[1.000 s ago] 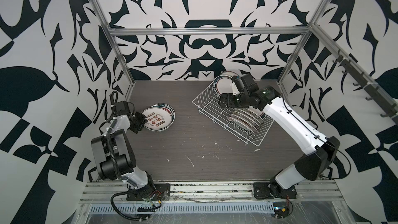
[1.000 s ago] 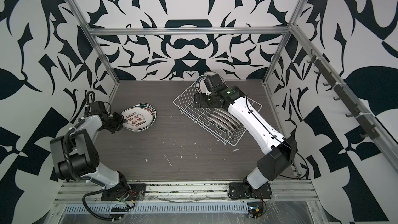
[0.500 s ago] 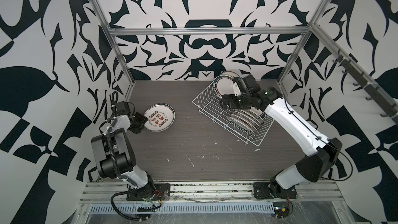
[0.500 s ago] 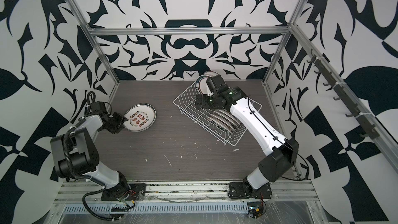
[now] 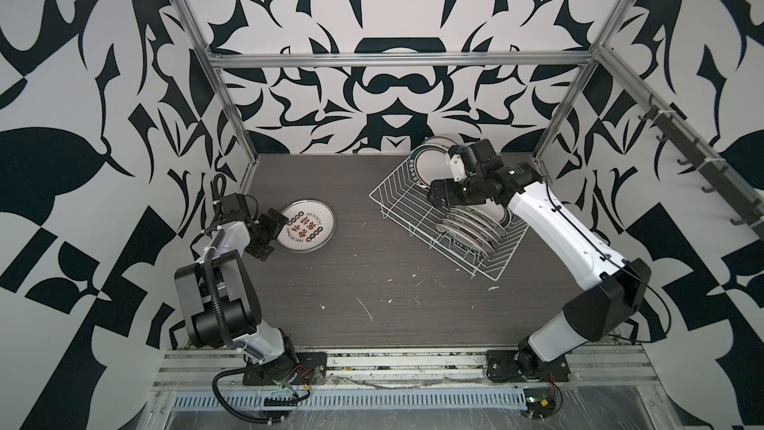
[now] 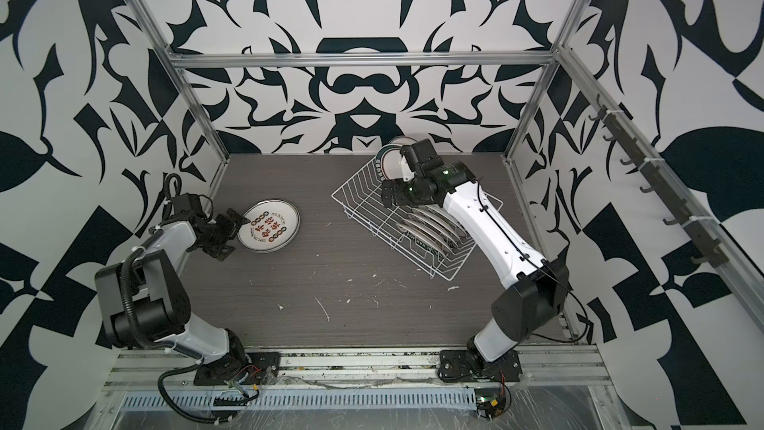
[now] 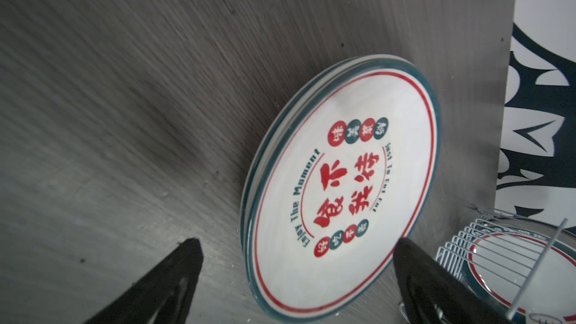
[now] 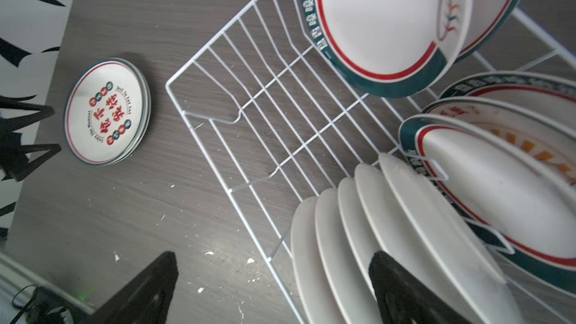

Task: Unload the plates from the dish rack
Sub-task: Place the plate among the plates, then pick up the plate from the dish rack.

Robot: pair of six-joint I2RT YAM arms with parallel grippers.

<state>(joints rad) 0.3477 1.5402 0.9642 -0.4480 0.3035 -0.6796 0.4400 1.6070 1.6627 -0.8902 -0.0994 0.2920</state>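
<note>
A short stack of plates (image 5: 306, 226) with red characters and dark green rims lies flat on the table at the left, also seen in the left wrist view (image 7: 339, 188). My left gripper (image 5: 270, 235) is open, its fingers spread either side of the stack's near edge and holding nothing. The white wire dish rack (image 5: 407, 200) stands at the back right. Several plates (image 8: 358, 229) stand on edge in it, with bigger green-rimmed ones (image 8: 498, 182) behind. My right gripper (image 8: 274, 257) hovers open over the row of plates.
Two more plates (image 5: 430, 159) lean at the rack's far end against the back wall. White crumbs (image 5: 366, 308) dot the dark wood table. Aluminium frame posts (image 5: 231, 117) and patterned walls close in the sides.
My left gripper has opened and let go of the top plate, which now lies flat on the stack. My right gripper has shifted slightly over the rack, staying open.
</note>
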